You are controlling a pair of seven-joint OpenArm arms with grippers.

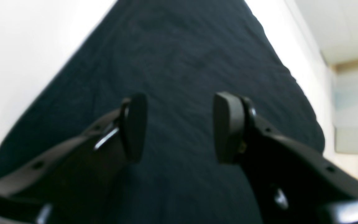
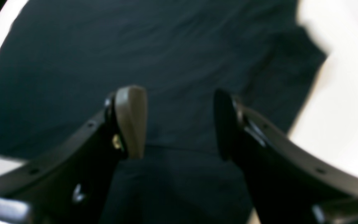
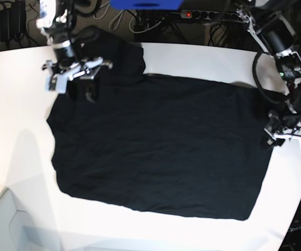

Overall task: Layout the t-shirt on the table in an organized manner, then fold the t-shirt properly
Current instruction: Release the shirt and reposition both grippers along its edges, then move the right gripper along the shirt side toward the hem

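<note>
Black soft fabric t-shirt (image 3: 161,146) lies spread on our white tabletop (image 3: 14,104), beneath both end effectors, left (image 1: 179,127) and right (image 2: 179,124), each gaping, empty.

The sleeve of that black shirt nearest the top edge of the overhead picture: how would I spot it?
Start with the white table and the black t-shirt spread flat across it. Follow the shirt to its upper left corner, beside the right tool. There the sleeve sticks out toward the top edge, the only flap breaking the shirt's straight outline.

Tangled cables (image 3: 155,21), blue box (image 3: 145,4).
</note>
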